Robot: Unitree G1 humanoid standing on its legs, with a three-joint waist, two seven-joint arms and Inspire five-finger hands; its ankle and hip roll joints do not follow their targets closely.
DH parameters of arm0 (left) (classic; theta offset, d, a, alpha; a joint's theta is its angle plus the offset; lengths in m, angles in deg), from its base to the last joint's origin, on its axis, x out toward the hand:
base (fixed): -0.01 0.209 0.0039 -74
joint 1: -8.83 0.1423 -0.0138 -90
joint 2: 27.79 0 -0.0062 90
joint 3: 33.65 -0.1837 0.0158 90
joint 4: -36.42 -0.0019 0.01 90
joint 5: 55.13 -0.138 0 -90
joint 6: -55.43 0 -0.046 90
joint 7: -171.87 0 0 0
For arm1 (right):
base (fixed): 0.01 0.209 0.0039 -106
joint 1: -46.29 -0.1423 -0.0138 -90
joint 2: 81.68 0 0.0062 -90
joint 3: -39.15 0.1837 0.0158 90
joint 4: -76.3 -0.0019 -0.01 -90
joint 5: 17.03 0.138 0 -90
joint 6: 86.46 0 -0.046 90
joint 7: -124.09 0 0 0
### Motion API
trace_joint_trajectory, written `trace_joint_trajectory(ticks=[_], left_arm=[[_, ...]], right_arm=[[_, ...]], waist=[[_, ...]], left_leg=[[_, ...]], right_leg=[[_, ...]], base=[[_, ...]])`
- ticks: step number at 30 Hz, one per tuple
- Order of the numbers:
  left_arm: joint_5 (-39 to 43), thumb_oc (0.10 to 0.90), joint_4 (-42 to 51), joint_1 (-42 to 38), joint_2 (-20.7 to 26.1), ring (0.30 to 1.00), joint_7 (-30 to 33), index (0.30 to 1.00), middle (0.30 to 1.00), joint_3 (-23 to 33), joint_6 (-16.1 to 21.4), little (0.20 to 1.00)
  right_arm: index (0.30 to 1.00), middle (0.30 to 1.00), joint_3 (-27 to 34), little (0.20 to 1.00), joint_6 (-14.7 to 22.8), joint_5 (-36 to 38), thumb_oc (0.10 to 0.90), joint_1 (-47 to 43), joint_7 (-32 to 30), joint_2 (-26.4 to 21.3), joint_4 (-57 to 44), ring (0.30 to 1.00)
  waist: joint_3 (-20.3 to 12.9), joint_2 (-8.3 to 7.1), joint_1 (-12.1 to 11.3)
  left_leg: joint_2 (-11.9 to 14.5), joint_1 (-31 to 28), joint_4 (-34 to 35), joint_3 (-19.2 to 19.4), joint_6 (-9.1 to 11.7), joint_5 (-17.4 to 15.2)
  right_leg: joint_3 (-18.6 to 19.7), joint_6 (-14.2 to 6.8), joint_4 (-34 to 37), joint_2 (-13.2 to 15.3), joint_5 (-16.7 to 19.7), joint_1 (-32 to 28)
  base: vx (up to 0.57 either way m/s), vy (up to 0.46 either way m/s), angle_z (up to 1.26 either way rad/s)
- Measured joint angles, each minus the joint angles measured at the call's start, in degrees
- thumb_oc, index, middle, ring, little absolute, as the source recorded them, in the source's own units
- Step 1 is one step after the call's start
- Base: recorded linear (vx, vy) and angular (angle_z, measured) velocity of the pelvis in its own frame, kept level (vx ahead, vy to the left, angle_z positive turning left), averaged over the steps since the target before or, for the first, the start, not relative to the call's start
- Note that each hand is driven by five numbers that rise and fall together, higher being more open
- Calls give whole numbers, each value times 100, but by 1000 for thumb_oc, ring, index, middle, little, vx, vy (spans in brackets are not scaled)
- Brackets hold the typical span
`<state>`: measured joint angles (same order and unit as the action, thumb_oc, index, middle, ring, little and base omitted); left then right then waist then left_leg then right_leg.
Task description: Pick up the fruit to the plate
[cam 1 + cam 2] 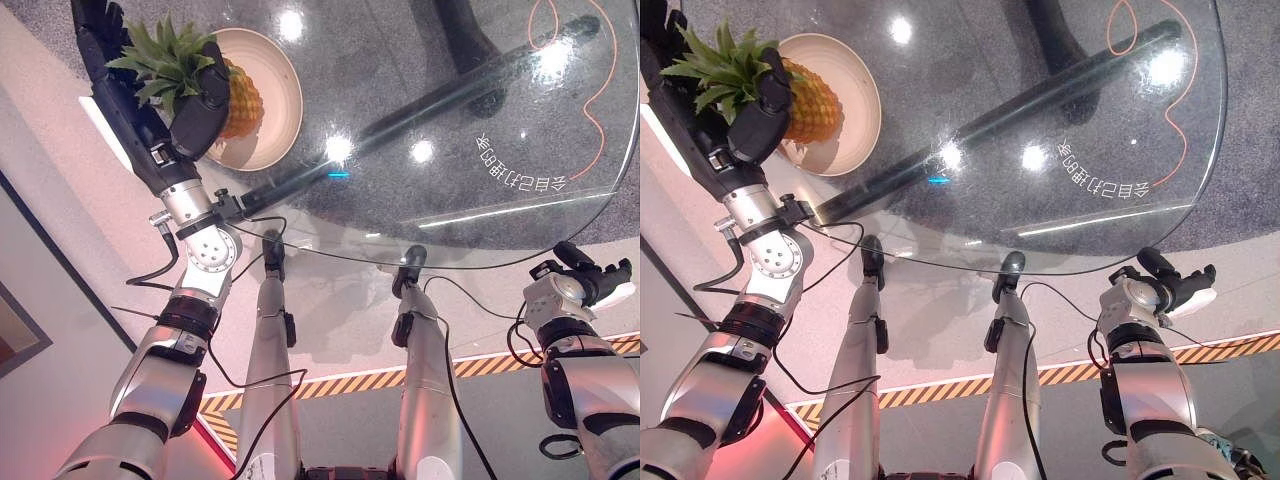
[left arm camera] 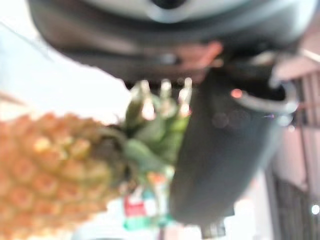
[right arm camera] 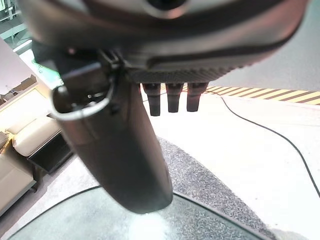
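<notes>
Glass table (image 1: 470,120) bare right of plate (image 1: 285,95) — wide free room across middle and right side. Plate's near-left part blocked by left hand (image 1: 195,115) open around pineapple's crown. Right hand (image 1: 590,280) off table edge — nothing around it.

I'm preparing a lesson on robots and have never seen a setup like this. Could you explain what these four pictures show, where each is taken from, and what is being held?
This is a two-armed humanoid robot standing at a round glass table. Two pictures come from cameras in its head, looking down; the other two sit on its wrists, looking along each hand. The left hand is open round the leafy crown of a pineapple on a cream plate, not gripping it; the left wrist picture shows that fruit up close. The right hand hangs idle at the table's near edge, fingers relaxed, holding nothing.
</notes>
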<state>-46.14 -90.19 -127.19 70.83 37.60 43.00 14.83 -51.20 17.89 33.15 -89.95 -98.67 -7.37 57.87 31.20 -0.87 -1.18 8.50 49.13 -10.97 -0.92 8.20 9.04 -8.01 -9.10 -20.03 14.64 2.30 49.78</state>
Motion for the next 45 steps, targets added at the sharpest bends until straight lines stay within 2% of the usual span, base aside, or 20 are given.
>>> trace_joint_trajectory(ticks=[17,25,45], left_arm=[[-91,800,195,379,61,900,-154,900,900,-158,102,900],[-85,800,432,567,66,900,-286,900,900,-160,104,900],[-80,800,702,806,138,900,-515,900,900,-160,103,900]], right_arm=[[900,900,11,900,10,1,800,77,1,5,-2,900],[900,900,38,900,13,1,800,137,4,3,-1,900],[900,900,49,900,20,1,800,170,42,3,-3,900]], waist=[[-1,2,-37],[-1,2,-185],[-1,2,-234]], left_leg=[[-49,3,-11,-99,4,3],[-78,3,-13,-116,4,3],[-108,3,-13,-129,4,3]], right_leg=[[-98,7,-183,71,-136,-8],[-103,-6,-203,101,-148,-8],[-123,-15,-256,138,-187,-8]], base=[[4,3,2],[1,1,1],[0,0,0]])
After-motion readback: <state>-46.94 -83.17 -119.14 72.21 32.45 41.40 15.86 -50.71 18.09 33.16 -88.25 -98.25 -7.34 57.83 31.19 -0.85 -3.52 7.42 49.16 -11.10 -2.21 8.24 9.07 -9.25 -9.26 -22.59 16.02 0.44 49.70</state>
